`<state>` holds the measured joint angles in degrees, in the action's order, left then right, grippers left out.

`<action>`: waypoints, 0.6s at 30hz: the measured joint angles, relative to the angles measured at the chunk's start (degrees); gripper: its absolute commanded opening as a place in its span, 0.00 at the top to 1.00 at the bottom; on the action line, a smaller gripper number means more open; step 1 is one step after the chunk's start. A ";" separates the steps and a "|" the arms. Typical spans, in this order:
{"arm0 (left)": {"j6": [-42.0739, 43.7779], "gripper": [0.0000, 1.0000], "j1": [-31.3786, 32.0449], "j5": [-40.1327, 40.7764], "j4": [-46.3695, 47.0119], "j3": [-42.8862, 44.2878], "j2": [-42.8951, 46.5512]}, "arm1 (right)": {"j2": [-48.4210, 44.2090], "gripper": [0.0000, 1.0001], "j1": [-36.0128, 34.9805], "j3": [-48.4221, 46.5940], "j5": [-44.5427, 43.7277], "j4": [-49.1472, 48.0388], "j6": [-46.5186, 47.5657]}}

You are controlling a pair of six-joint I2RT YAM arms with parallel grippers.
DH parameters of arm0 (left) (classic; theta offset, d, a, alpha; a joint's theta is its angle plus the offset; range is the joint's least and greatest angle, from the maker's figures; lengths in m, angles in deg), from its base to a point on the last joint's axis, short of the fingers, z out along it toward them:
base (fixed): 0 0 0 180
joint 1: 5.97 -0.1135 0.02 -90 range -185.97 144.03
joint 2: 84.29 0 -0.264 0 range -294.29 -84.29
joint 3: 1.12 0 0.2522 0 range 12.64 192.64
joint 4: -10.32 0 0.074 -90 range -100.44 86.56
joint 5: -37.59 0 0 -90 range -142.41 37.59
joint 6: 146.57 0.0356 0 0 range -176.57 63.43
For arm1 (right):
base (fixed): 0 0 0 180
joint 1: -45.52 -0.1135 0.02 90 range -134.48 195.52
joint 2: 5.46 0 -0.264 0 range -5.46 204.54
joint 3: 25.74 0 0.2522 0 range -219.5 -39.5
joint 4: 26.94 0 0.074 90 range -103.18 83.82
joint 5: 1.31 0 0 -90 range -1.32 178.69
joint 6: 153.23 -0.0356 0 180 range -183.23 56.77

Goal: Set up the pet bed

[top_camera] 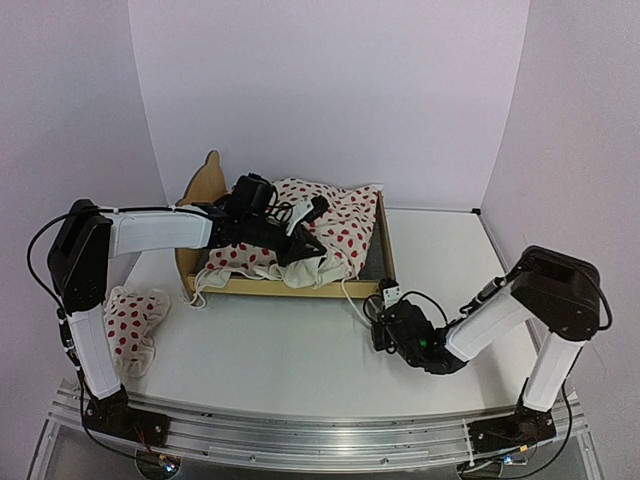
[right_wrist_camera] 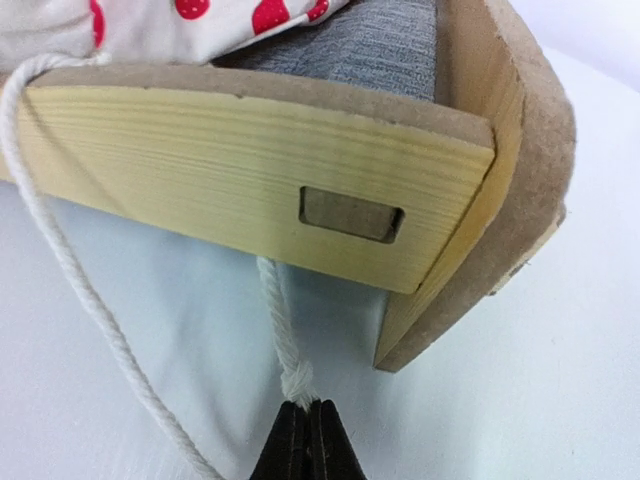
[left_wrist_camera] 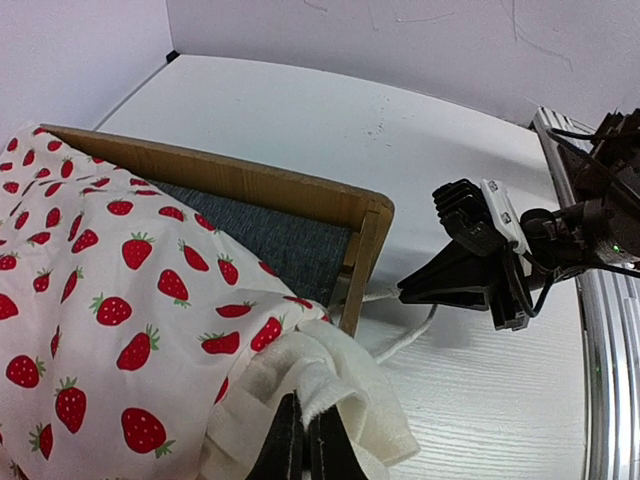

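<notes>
Bed [top_camera: 270, 288] sits mid-tabletop [top_camera: 300, 350]; left jaws pinch the cloth's [top_camera: 345, 225] hem above it, right jaws nip the cord [right_wrist_camera: 285, 345] at its foot corner. Best to draw that cord out low and gently, so the cloth spreads without dragging the bed.

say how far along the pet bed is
Done: grey mattress pad in the pet bed, strawberry cloth heaped on it. In hand: left hand pinches the cloth's white edge, right hand pinches the white cord at the bed's corner. Left: spread the cloth, add the spotted pillow from the table.
</notes>
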<state>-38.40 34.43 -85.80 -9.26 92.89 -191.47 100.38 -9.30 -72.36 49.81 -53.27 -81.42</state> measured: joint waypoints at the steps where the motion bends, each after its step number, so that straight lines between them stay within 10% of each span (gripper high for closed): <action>1: -0.22 1.00 0.14 -0.54 0.30 0.20 -0.06 | -2.04 1.00 0.00 0.34 1.10 2.26 -0.48; 18: -4.31 1.00 1.75 -9.94 4.63 6.72 -4.59 | -29.63 1.00 0.07 5.08 11.81 37.29 -4.55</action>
<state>-42.71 36.19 -95.75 -4.63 99.61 -196.06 70.75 -9.24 -67.28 61.62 -15.98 -85.97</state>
